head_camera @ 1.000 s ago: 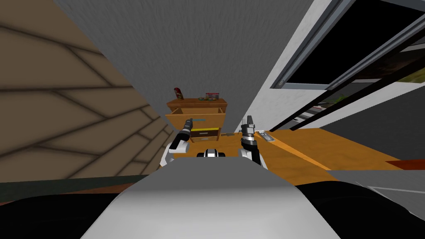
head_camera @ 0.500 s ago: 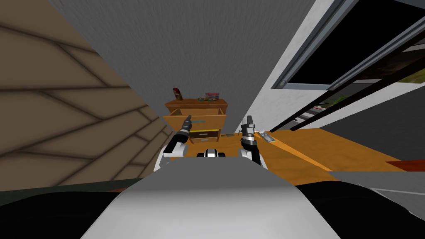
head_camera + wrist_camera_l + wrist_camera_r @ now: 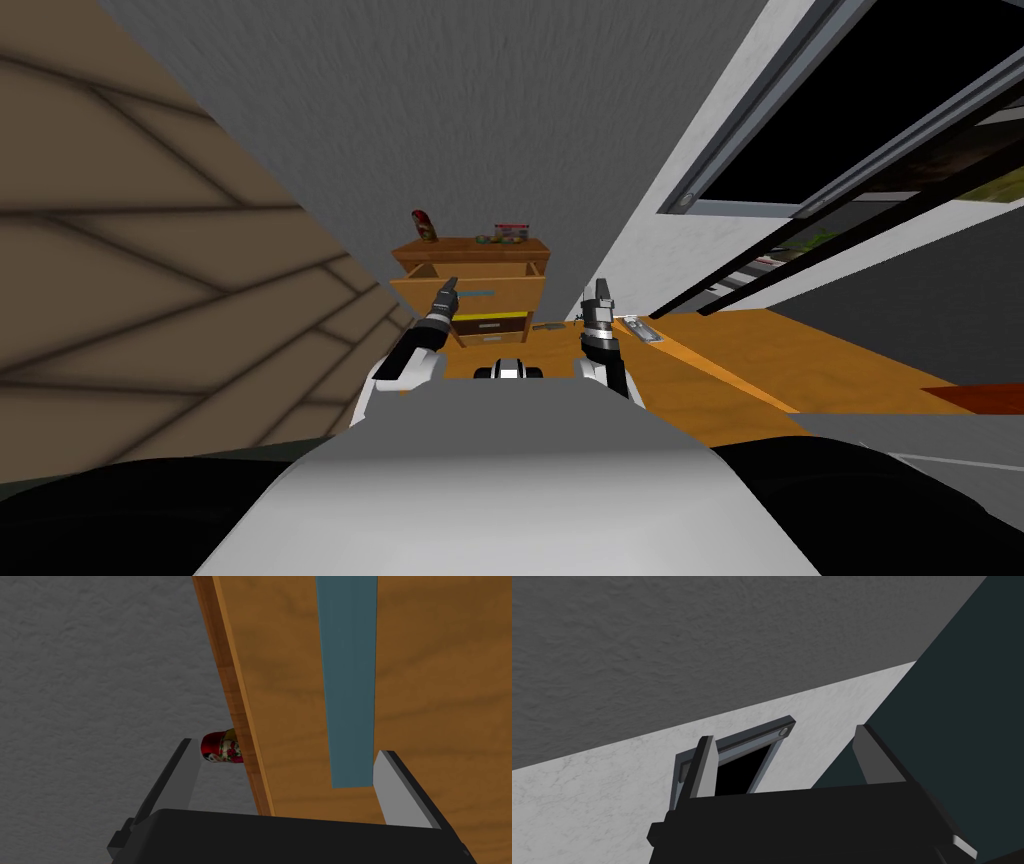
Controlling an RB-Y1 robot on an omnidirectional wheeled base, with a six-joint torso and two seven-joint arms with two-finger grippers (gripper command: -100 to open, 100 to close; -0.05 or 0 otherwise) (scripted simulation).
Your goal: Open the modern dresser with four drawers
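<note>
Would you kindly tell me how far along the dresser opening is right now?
Done: the top drawer of the dresser stands pulled out. In hand: the left gripper is open at that drawer's front, the teal handle between its fingers, unclamped. Left: the drawers below look shut, if they must open too; the right gripper is open, off to the side.

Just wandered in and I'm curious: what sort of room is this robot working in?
Likely a room in a home, perhaps a bedroom: a wooden dresser with its top drawer pulled out, a red painted doll on top, and a large window.
</note>
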